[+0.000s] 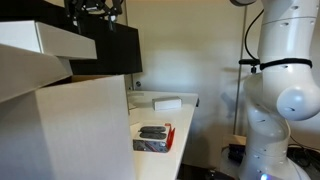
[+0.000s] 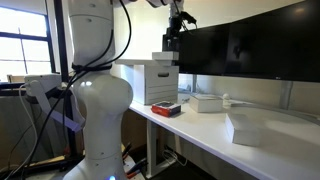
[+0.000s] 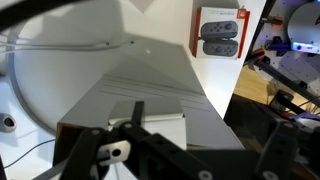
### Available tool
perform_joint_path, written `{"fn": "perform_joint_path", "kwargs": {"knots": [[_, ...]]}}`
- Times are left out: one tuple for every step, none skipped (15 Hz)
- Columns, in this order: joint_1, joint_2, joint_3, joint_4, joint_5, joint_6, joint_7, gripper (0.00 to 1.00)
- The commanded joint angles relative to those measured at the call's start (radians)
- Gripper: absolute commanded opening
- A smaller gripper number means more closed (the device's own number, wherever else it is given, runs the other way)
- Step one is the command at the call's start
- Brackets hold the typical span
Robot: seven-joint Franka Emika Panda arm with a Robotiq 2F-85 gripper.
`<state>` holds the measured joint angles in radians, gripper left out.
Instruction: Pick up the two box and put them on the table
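- Small white box (image 3: 160, 130) lies on top of the big carton (image 3: 150, 80), right beneath the gripper (image 2: 172, 38); a second white box (image 2: 208, 102) lies on the table (image 2: 205, 127).
- The jaws are spread wide open.
- Risk: an off-centre pinch could shove the box off the carton's edge, toward the red-edged box (image 3: 220, 32).
- No writing is readable anywhere.
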<state>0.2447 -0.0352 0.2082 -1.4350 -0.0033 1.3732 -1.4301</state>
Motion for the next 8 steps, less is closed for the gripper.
{"fn": "perform_joint_path", "kwargs": {"knots": [[0.016, 0.028, 0.029, 0.054, 0.006, 0.010, -0.050, 1.00], [0.020, 0.035, 0.036, 0.063, 0.005, 0.011, -0.050, 1.00], [0.025, 0.043, 0.041, 0.074, 0.005, 0.008, -0.050, 1.00], [0.027, 0.049, 0.045, 0.082, 0.006, 0.007, -0.051, 1.00], [0.032, 0.052, 0.045, 0.081, 0.008, 0.011, -0.054, 1.00], [0.035, 0.058, 0.046, 0.085, 0.009, 0.012, -0.053, 1.00], [0.039, 0.063, 0.047, 0.088, 0.009, 0.015, -0.052, 1.00], [0.042, 0.067, 0.049, 0.088, 0.011, 0.016, -0.052, 1.00]]}}
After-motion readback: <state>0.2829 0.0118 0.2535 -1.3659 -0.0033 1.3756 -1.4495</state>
